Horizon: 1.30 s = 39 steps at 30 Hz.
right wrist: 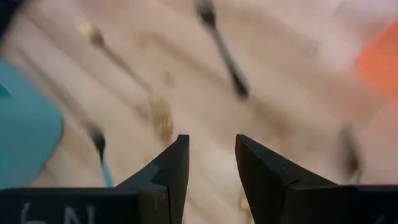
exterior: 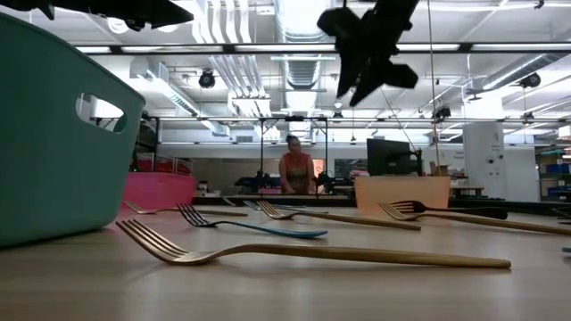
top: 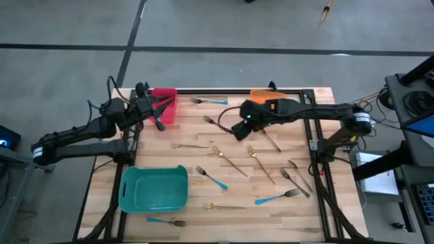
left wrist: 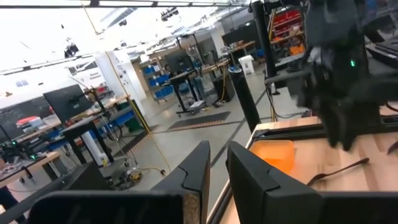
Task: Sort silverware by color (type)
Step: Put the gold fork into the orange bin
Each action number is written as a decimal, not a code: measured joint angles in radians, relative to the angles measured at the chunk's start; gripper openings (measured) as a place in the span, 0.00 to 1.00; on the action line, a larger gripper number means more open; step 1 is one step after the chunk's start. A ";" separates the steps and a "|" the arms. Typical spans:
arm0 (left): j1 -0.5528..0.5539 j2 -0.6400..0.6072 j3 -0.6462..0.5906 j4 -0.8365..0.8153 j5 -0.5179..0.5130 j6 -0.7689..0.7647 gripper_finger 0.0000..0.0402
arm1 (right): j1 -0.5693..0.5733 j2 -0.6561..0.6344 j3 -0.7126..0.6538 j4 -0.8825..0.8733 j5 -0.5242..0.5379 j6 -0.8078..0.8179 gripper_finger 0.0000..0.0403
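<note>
The wooden table (top: 203, 163) has many forks (top: 258, 163) spread all over it, some gold, some dark grey, and some with blue handles. None of them is in a bin. One blue fork (top: 209, 101) lies by the far edge, next to the red bin (top: 165, 105). A gold fork (exterior: 303, 252) lies near the teal bin (top: 154, 188). The orange bin (top: 263, 96) sits at the far side too. The right gripper (right wrist: 211, 155) hangs in the air above the forks near the middle of the table. Its two fingers are spread apart and hold nothing. The left gripper (left wrist: 216, 168) is up high by the red bin. Its fingers are close together, with only a thin gap, and they hold nothing either. A person (exterior: 295, 172) stands far back in the room.
</note>
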 joint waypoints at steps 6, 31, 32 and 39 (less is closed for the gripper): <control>0.000 -0.003 0.000 -0.012 0.000 -0.015 0.09 | 0.020 0.094 0.004 -0.138 -0.220 0.104 0.30; 0.000 0.004 0.000 -0.012 0.000 0.011 0.09 | 0.151 0.361 -0.067 -0.262 -0.111 0.026 0.44; 0.000 0.004 0.000 -0.012 0.000 0.014 0.09 | 0.152 0.361 -0.081 -0.241 -0.110 0.034 0.43; 0.000 0.004 0.000 -0.012 -0.015 0.020 0.09 | 0.160 0.356 -0.181 -0.080 -0.111 0.074 0.37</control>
